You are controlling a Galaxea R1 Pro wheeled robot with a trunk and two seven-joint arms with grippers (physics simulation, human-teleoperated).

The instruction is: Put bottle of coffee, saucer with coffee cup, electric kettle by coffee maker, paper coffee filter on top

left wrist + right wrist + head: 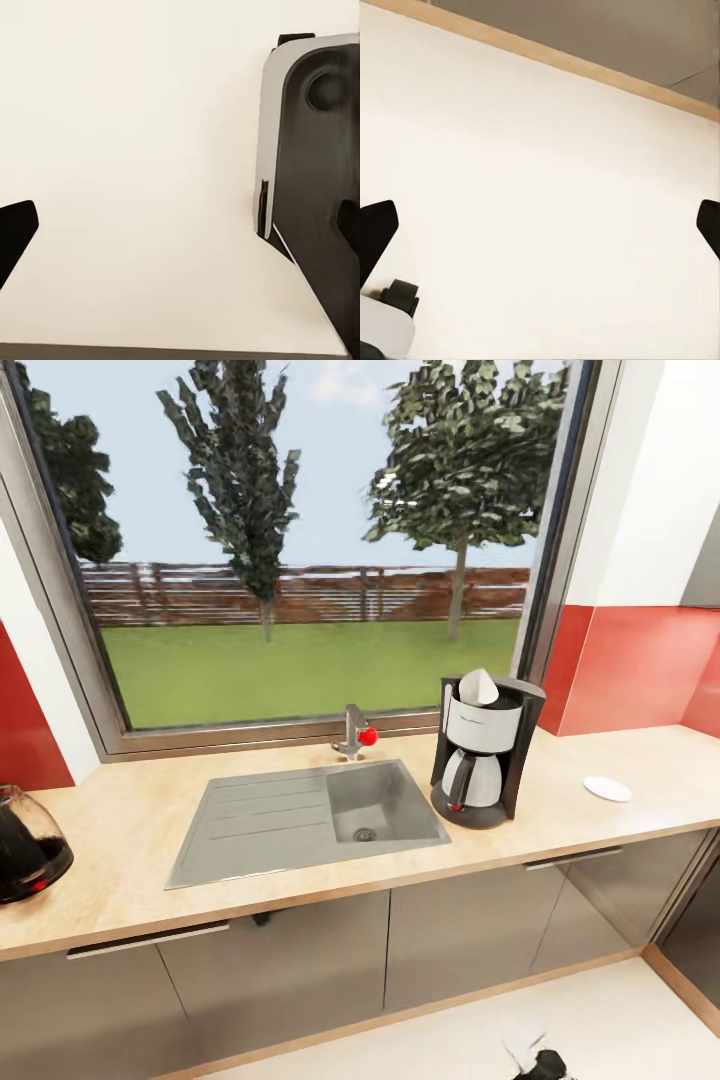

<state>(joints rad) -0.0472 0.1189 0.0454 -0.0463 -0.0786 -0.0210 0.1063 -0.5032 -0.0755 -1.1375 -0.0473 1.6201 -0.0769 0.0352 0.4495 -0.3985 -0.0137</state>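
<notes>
1 coffee maker, 1 saucer, 1 kettle

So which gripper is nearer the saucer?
Right, probably: the right gripper hangs over floor near the cabinets under the countertop holding the saucer; the left gripper faces floor beside the robot's base.

The right gripper holds its two black fingertips wide apart, with nothing between them, over a pale cream floor. A tan wooden skirting strip crosses beyond it, under grey cabinet fronts. A white-and-black robot base part sits near one fingertip.
</notes>
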